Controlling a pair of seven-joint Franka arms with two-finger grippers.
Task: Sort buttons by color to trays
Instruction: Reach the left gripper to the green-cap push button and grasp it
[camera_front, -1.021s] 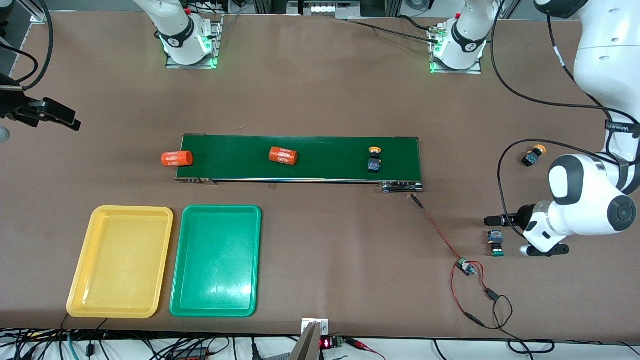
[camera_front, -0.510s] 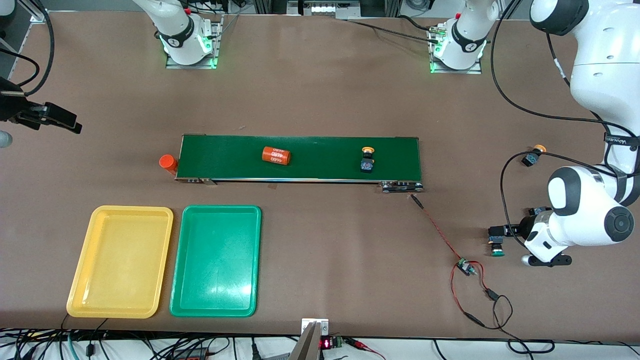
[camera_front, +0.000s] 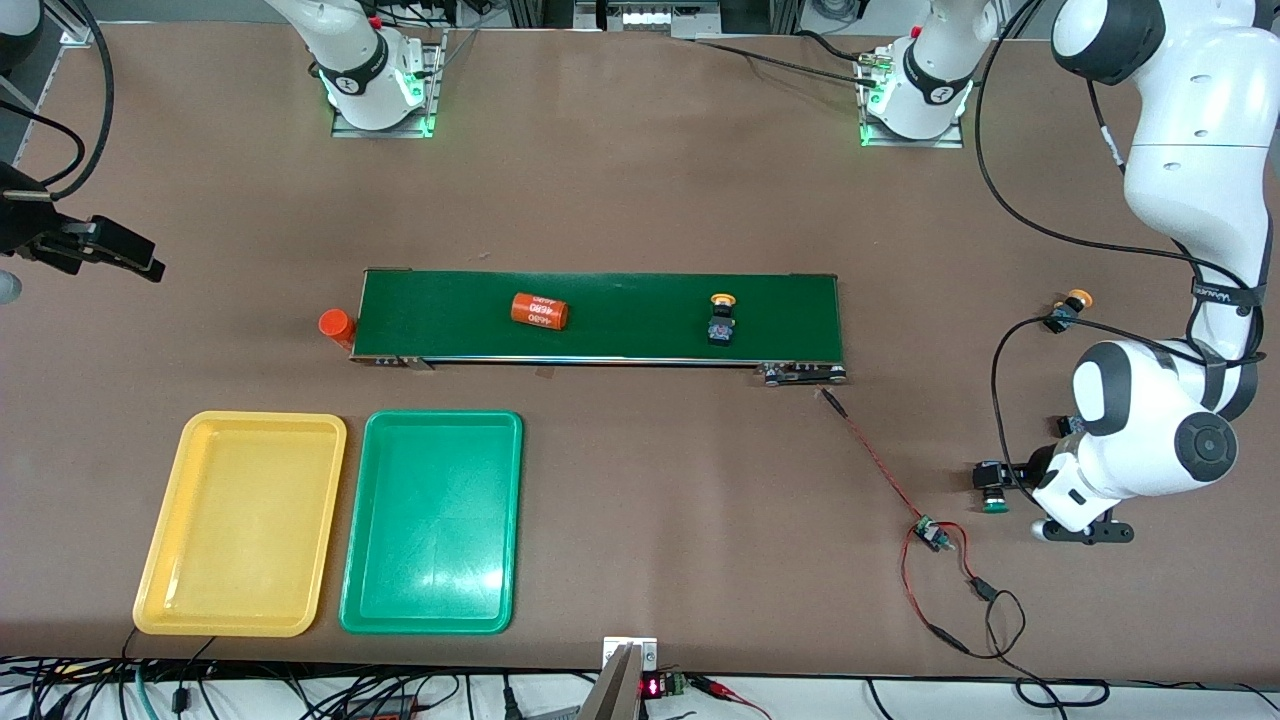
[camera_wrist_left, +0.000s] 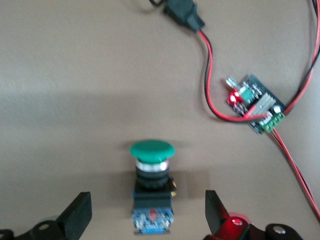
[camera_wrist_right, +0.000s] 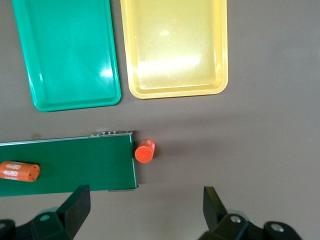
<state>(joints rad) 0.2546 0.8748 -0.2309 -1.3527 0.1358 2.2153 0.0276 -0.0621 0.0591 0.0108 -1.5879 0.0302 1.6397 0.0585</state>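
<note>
Our left claw (camera_wrist_left: 145, 220) hangs with fingers apart around the green button (camera_wrist_left: 151, 192) on the worktop (camera_front: 640, 200) at the left arm's end. We judge it light, rigid and slippery on its cap, so we'd grip the blocky black body. Our right claw (camera_wrist_right: 142, 212), also spread, waits above the belt (camera_wrist_right: 67, 165) end. Both trays (camera_front: 240, 520) lie empty.

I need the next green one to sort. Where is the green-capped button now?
The green-capped button lies on the table at the left arm's end, between the open left gripper's fingers, beside the small circuit board.
</note>
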